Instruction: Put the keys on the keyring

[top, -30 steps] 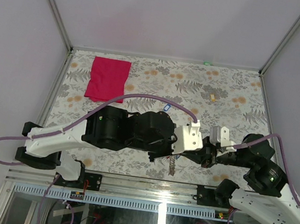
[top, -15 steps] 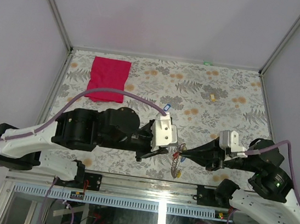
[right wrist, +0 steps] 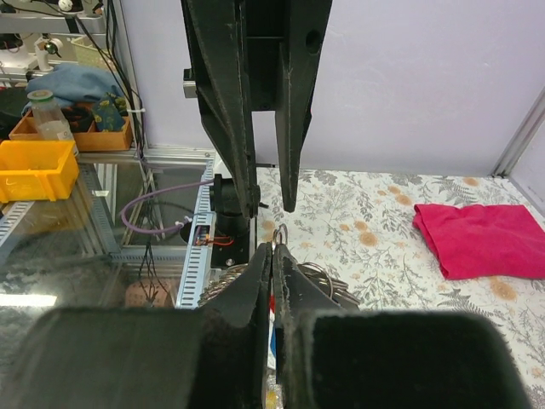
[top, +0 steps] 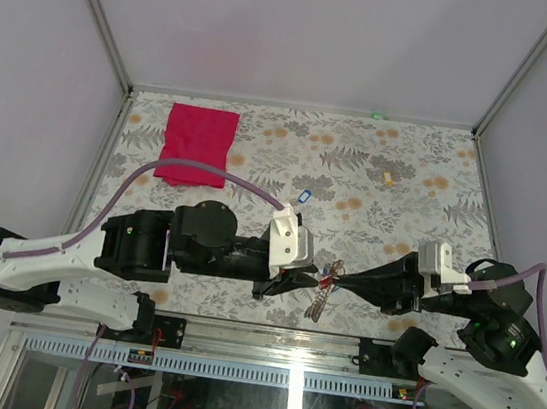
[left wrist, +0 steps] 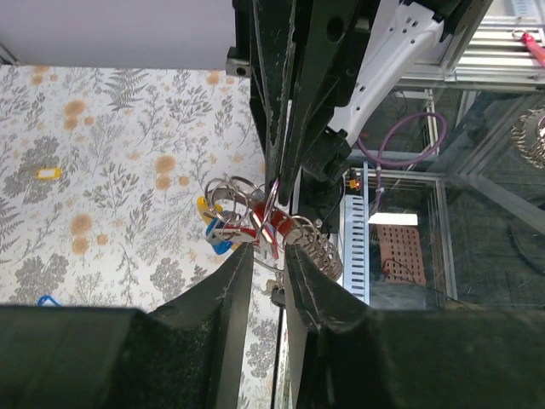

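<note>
Table (top: 430,165) in a floral print, with both arms stretched inward along its near edge, tips facing each other. Red cloth (top: 197,144) lay flat by the far left corner, well apart from the work.

Right gripper (top: 339,286) was closed tight, and I logged its fingers as pinched on the keyring (left wrist: 226,186), held between the two arms close to the near edge. Through the right wrist camera the ring showed as a thin loop poking just past the closed tips.

Left gripper (top: 296,281) pointed at the same bunch from the opposite side, its jaws parted by a narrow gap and nothing clamped in them. From the left wrist view the ring and its cluster sat just beyond those fingertips (left wrist: 243,256), in line with the gap. I could not tell whether they touched.

Tagged keys (left wrist: 271,228) in red, blue and yellow hung bunched on the ring.

One loose blue-tagged key (top: 303,195) lay on the table farther back, well apart from both grippers. Small yellow key tag sat farther back still, toward the right.
</note>
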### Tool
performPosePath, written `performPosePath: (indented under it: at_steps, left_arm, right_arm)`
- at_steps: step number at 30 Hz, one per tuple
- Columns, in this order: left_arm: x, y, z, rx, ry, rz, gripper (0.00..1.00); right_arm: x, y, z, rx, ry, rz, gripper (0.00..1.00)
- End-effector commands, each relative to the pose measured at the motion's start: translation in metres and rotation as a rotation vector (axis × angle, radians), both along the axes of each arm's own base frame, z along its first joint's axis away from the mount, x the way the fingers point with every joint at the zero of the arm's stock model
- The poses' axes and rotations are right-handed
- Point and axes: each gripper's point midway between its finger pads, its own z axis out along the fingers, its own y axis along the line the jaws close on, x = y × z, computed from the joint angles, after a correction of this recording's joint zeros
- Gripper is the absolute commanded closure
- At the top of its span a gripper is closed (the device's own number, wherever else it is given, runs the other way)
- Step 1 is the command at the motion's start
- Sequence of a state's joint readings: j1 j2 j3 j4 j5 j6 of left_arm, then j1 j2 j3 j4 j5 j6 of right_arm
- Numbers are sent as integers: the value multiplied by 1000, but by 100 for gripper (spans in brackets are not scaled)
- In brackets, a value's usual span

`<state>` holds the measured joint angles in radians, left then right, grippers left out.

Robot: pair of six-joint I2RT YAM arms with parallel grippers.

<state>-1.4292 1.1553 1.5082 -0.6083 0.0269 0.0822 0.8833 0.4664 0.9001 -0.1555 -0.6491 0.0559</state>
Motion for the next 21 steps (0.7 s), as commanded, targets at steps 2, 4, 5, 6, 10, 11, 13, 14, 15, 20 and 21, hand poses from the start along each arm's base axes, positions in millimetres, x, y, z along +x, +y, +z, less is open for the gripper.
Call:
performPosePath:
  at_steps: [2, 4, 5, 6, 10, 11, 13, 14, 15, 20, 21]
  left_arm:
    - [-6, -10, 30, -126, -4, -34, 77]
    - [-5, -11, 31, -127, -9, -31, 77]
    - [-5, -11, 32, -130, -11, -31, 78]
    - [-5, -11, 31, -129, -12, -31, 78]
    - [-5, -14, 29, -123, -15, -31, 79]
    - [-5, -14, 28, -119, -16, -32, 79]
    - [-5, -15, 26, -112, -15, -32, 79]
    - [-5, -16, 25, -111, -12, -33, 79]
    - [-5, -17, 25, -109, -11, -35, 79]
    - [-5, -19, 23, -104, -15, -36, 80]
    - [-5, -19, 23, -102, -16, -37, 80]
  right_arm:
    - [-9, -6, 38, 108, -73, 20, 100]
    - [-10, -6, 38, 105, -71, 27, 100]
    - [-10, -6, 38, 106, -73, 30, 100]
    - [-10, -6, 38, 105, -72, 29, 100]
    - [-11, -7, 40, 110, -77, 29, 100]
    - [-11, -7, 40, 111, -77, 31, 100]
    - [-12, -6, 41, 109, -78, 35, 100]
    - [-12, -7, 41, 108, -78, 37, 100]
    - [-12, -7, 41, 109, -79, 37, 100]
    - [-14, -7, 42, 109, -80, 43, 100]
    - [-14, -7, 43, 111, -81, 45, 100]
